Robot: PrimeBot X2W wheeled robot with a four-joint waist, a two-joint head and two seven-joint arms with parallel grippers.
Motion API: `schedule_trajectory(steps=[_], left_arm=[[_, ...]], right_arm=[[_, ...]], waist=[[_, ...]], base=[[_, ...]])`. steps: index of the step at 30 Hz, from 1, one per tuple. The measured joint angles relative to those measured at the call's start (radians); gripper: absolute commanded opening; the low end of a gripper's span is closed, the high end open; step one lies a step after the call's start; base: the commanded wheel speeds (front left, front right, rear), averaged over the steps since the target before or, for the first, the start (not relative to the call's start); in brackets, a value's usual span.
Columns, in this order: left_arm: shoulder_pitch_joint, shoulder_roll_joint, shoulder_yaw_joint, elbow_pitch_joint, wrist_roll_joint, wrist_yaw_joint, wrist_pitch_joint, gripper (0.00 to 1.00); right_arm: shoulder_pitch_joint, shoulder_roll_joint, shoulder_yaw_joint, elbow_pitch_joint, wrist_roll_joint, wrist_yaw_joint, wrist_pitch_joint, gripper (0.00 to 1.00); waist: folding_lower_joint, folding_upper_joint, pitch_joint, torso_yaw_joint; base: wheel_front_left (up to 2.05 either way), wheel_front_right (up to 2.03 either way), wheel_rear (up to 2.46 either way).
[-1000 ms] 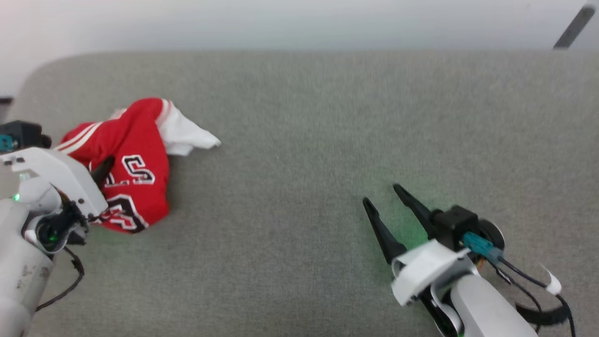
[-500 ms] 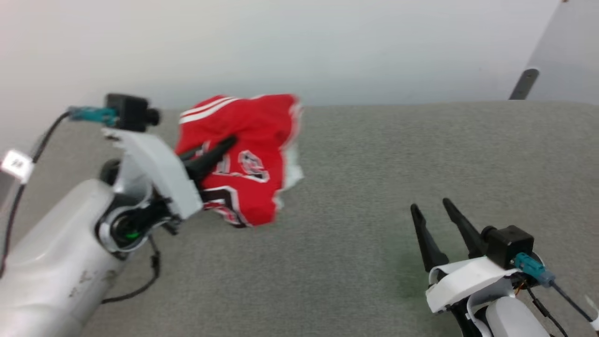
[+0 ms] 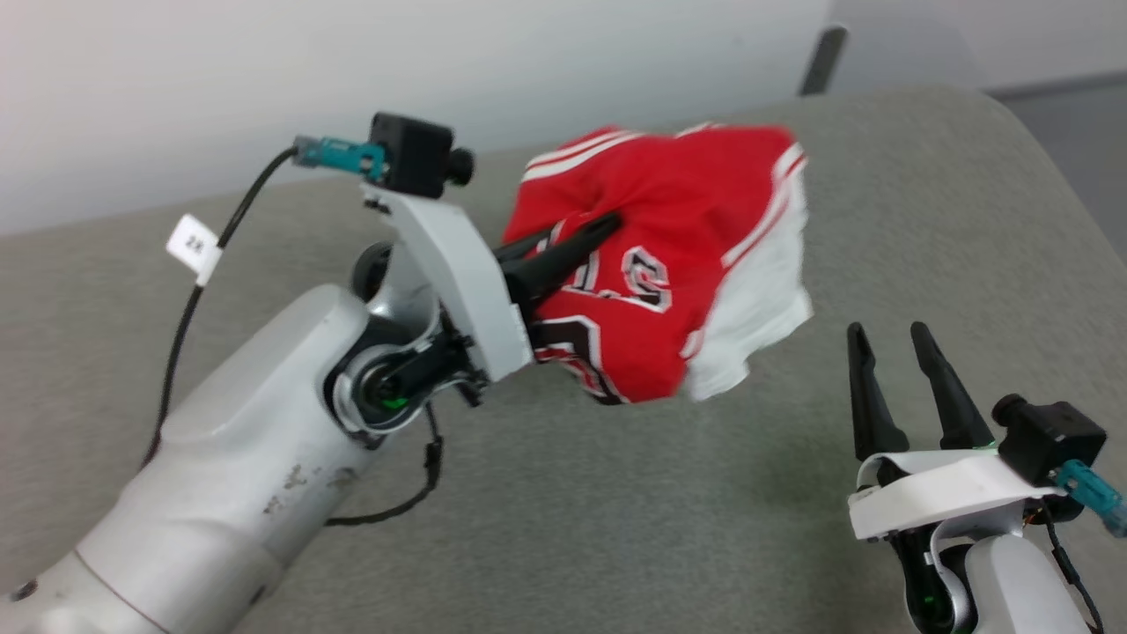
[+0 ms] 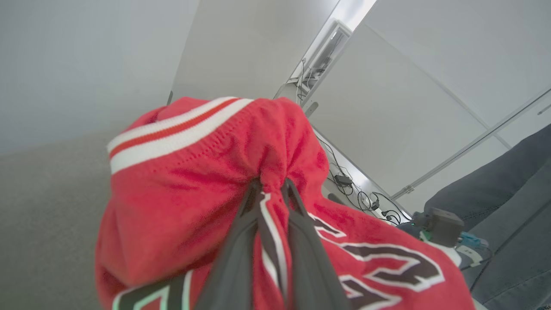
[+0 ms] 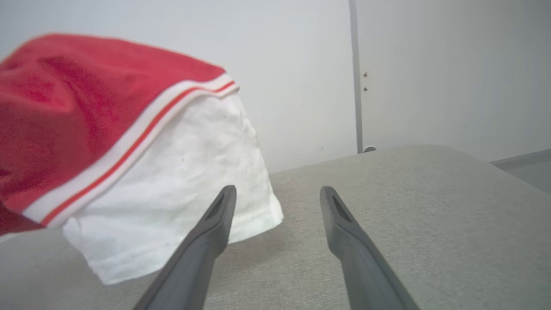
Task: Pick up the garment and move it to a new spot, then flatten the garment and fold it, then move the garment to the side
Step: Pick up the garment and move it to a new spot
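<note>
The garment (image 3: 678, 255) is a red jersey T-shirt with white sleeves, striped trim and black white-outlined print. It hangs bunched in the air above the grey surface. My left gripper (image 3: 603, 224) is shut on a fold of its red cloth, and the left wrist view shows the garment (image 4: 189, 185) pinched between the left gripper (image 4: 273, 185) tips. My right gripper (image 3: 889, 339) stands open at the lower right, just right of the hanging white sleeve. In the right wrist view the garment (image 5: 172, 172) hangs left of the open right gripper (image 5: 277, 193).
A grey fabric-covered surface (image 3: 616, 528) spreads under both arms, its rounded far-right corner (image 3: 1012, 132) near a pale wall (image 3: 264, 70). A dark cable (image 3: 180, 326) with a white tag trails from my left wrist camera.
My left gripper has lifted the garment off the surface and carried it up and to the right. The head camera has also turned. The right gripper stays open.
</note>
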Motion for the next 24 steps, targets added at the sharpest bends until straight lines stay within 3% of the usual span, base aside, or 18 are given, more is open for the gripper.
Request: schedule_trajectory(steps=[10, 17, 24], left_arm=[[-0.02, 0.083, -0.13, 0.232, 0.059, 0.0, 0.01, 0.0], [-0.13, 0.146, -0.358, 0.304, 0.279, -0.001, 0.043, 0.0], [-0.187, 0.154, -0.404, 0.31, 0.384, -0.011, 0.095, 0.0]], right_arm=[[0.001, 0.002, 0.003, -0.05, 0.099, 0.0, 0.0, 1.0], [0.009, 0.001, 0.011, -0.074, 0.136, 0.0, 0.0, 1.0], [-0.01, 0.002, 0.039, -0.094, 0.164, 0.0, 0.0, 1.0]], waist=[[0.0, 0.0, 0.119, -0.127], [0.0, 0.0, 0.2, -0.178], [0.0, 0.0, 0.265, -0.211]], base=[[0.0, 0.0, 0.0], [0.0, 0.0, 0.0], [0.0, 0.0, 0.0]])
